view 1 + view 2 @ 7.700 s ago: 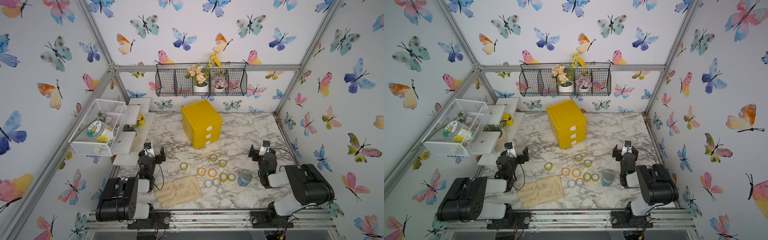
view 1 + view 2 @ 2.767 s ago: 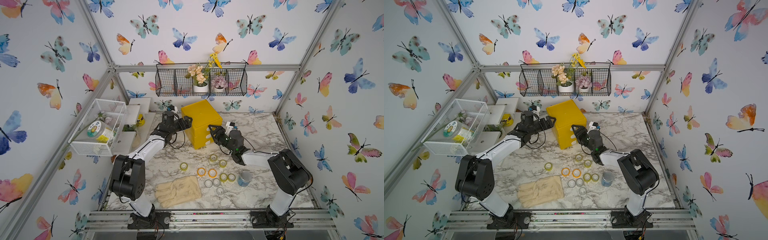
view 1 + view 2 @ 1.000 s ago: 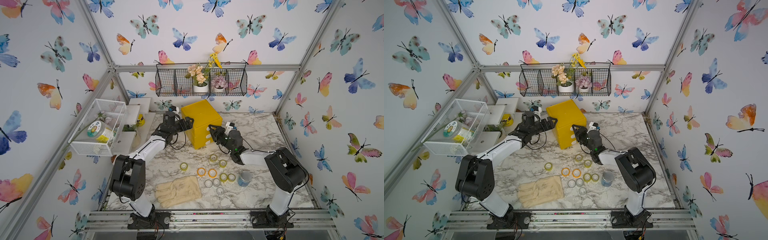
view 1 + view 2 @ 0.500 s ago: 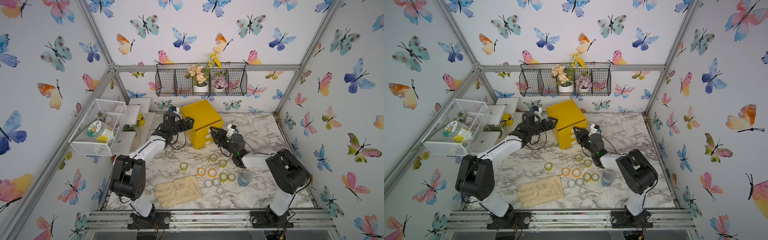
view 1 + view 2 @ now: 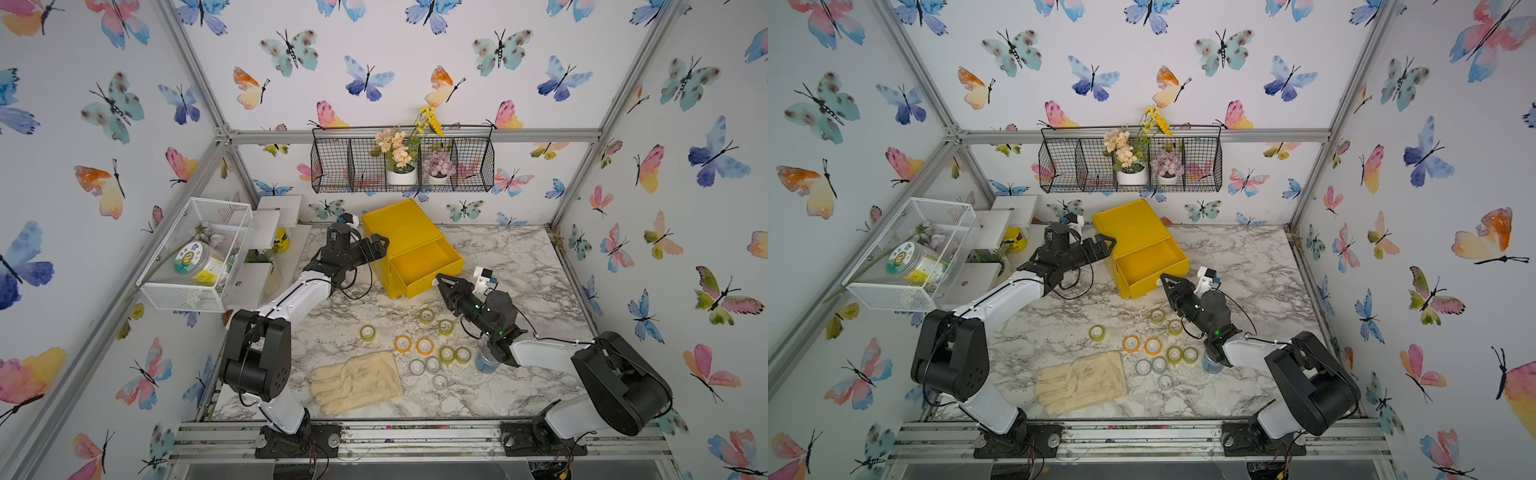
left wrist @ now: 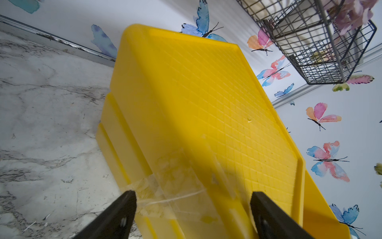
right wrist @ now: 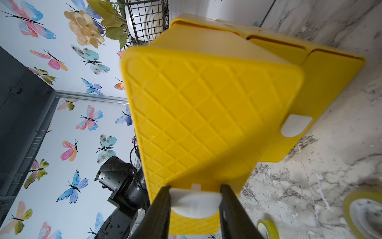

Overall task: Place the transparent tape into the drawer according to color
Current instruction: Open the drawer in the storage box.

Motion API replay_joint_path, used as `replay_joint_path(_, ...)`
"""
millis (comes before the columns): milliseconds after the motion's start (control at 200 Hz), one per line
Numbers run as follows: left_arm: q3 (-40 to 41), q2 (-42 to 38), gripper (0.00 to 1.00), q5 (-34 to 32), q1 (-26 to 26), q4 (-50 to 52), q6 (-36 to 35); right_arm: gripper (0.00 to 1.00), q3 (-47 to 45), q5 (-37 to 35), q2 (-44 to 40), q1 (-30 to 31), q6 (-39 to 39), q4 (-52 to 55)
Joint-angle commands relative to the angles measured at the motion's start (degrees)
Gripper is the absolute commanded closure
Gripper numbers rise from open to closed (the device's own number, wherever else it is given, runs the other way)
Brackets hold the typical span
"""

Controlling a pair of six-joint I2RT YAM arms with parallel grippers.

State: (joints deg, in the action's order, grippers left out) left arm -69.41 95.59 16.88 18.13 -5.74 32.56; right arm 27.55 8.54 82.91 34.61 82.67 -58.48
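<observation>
One right end effector (image 7: 195,187), closed, pinches drawer handle (image 7: 194,203)

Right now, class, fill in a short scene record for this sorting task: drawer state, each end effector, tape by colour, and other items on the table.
Top drawer: pulled out of the yellow cabinet, no tape visible inside
Right end effector: shut on the drawer's white handle
Left end effector: open, astride a cabinet edge
Yellow-green tape: five rings on the table
Orange tape: two rings on the table
Colourless tape: three rings on the table
Other items: glove, blue-grey tin
</observation>
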Motion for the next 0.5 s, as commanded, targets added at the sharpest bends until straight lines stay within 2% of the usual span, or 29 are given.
replay_joint_path(0, 0.61, 1.07, 0.09, 1.88, 0.85, 3.98, -0.04, 0.68, -2.12, -0.1, -2.58, 0.37, -1.92, 0.91)
replay_joint_path(180, 0.07, 1.54, 0.09, 1.89, 1.41, 3.7, 0.31, 0.67, -4.6, 0.01, -3.82, 0.37, -1.55, 1.02)
replay_joint_path(355, -0.29, 1.96, 0.09, 1.57, 1.9, 3.72, 0.4, 0.65, -4.86, 2.18, -1.31, 0.37, -0.16, -2.58)
replay_joint_path(435, -0.25, 1.83, 0.09, 1.57, 1.83, 3.74, 0.4, 0.6, -5.05, 2.4, -0.57, 0.37, 0.22, -3.88)
replay_joint_path(496, -0.13, 1.56, 0.08, 1.46, 1.86, 3.78, 0.35, 0.48, -4.9, 2.49, -0.64, 0.37, -0.02, -3.93)
